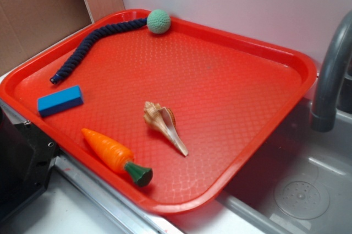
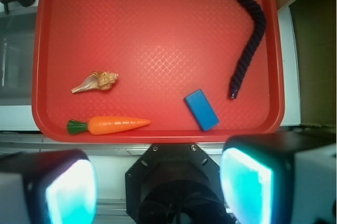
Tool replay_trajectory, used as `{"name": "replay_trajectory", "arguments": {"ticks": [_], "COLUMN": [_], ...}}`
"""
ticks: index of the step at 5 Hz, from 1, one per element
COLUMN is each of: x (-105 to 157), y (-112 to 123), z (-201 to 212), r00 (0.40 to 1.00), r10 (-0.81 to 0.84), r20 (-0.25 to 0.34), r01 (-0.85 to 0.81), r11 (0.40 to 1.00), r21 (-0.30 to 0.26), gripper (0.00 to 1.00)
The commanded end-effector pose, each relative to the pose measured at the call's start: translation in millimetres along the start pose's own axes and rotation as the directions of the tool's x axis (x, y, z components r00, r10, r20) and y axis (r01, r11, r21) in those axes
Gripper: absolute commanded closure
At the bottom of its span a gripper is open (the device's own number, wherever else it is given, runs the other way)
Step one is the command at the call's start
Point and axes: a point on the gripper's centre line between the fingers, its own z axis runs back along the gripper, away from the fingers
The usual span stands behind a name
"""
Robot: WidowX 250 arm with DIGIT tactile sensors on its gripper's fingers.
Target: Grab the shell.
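Wrist view: shell [image 2: 96, 83] lies on the tray well beyond the spread, empty jaws

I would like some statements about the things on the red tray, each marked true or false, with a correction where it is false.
1. The shell lies on the red tray, touching nothing else. True.
2. The carrot rests on top of the shell. False: it lies beside the shell, apart from it.
3. The green ball sits at one end of the dark rope, near the tray's rim. True.
4. The blue block is in the sink. False: it lies on the tray.
5. The fingers are closed on the shell. False: in the wrist view they stand wide apart over the tray's near edge, holding nothing.
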Motion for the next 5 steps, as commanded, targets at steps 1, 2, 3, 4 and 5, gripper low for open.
{"name": "replay_trajectory", "arguments": {"ticks": [1,2,3,4,5], "x": [0,8,23,34,41], "y": [0,2,-5,-15,-24], "z": [0,-9,-25,-43,-58], "r00": [1.0,0.982,0.9,0.766,0.646], "r10": [0.0,0.183,0.423,0.633,0.75], "r20": [0.0,-0.046,-0.102,-0.112,-0.142], "r01": [0.0,-0.187,-0.434,-0.643,-0.763], "r11": [1.0,0.974,0.889,0.75,0.627], "r21": [0.0,-0.129,-0.146,-0.154,-0.157], "gripper": [0.0,0.0,0.0,0.0,0.0]}}
